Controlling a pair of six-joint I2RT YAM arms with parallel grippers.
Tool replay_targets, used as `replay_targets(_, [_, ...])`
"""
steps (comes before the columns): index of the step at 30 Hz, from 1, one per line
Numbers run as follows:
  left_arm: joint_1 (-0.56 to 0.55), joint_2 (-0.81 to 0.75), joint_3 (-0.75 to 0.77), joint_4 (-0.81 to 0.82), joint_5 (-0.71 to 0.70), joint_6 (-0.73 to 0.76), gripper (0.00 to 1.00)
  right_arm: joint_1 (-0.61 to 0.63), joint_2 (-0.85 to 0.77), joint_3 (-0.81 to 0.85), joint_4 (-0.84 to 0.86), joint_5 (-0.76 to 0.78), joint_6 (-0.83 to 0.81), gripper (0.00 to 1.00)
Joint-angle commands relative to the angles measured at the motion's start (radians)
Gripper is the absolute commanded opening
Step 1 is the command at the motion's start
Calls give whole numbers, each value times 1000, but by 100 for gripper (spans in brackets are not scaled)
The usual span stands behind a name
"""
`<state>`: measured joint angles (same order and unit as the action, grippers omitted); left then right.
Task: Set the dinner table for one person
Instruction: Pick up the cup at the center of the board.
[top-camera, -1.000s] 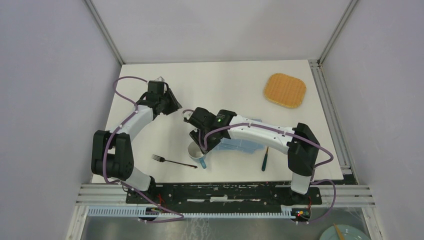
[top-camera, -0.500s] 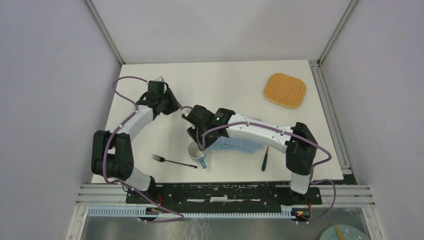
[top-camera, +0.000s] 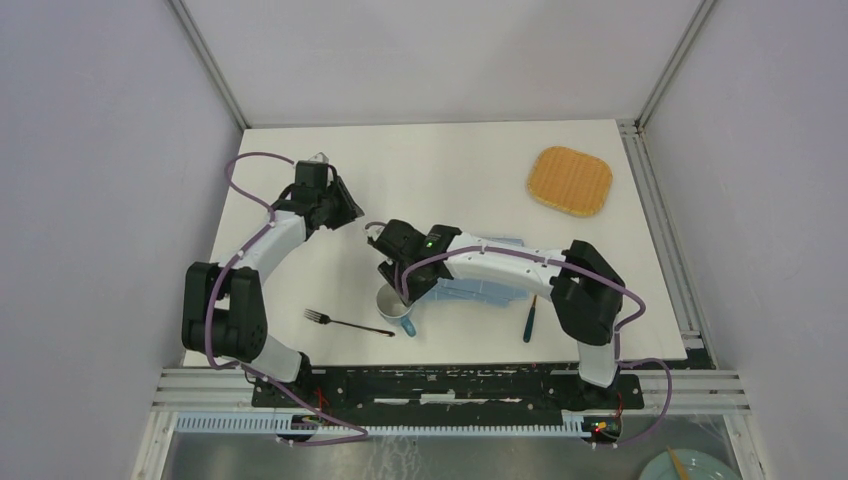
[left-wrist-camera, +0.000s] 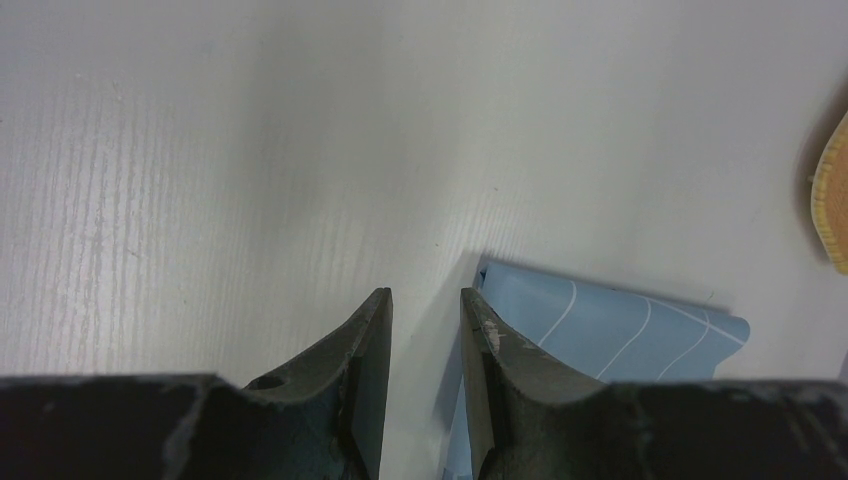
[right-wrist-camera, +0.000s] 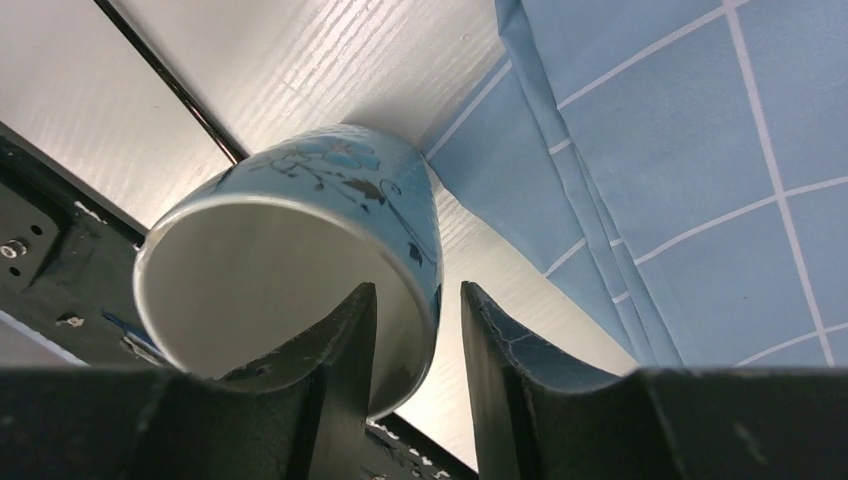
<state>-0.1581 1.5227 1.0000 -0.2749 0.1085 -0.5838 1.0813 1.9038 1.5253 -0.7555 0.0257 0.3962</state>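
Two arms: both work at the blue cloth's (top-camera: 478, 290) left side.
R gripper (right-wrist-camera: 415, 295): closing on mug (right-wrist-camera: 300, 200) wall, one finger inside, one outside; rim pinch, prob. for carrying.
Mug: just left of cloth.
L gripper (left-wrist-camera: 425, 300): jaws slightly apart, empty, beyond cloth's far-left corner, prob. waiting.
Dinner table (top-camera: 450, 165): under cloth, spreading all round it.
Fork (top-camera: 347, 323), knife (top-camera: 530, 318): left/right of cloth.

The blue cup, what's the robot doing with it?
The right pincer sits astride the rim of the blue cup, one finger inside and one outside, at the table edge beside the blue checked cloth. Whether it squeezes is unclear. The left pincer is open over bare table, holding nothing. A fork and a knife lie out.
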Motion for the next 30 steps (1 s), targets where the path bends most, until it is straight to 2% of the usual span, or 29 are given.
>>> replay_targets(1, [6,-41,9,22,14,-4,38,-7,1,-20,49,2,1,41])
replay_targets(6, [6,-42,14,21,15,-4,38,-8,4,-38,57,9,1,29])
replay_targets(11, [6,-38,18,19,16,-3,38,-8,4,-36,58,14,5,0])
replay_targets(20, [7,-29,20,18,18,-2,38,-9,-58,-26,59,55,27,0])
replay_targets(25, [6,-18,20,25,28,-9,38,-16,-91,55,-20,102,20,0])
replay_targets(30, [6,-18,16,30,30,-10,38,-101,-162,89,-40,117,44,0])
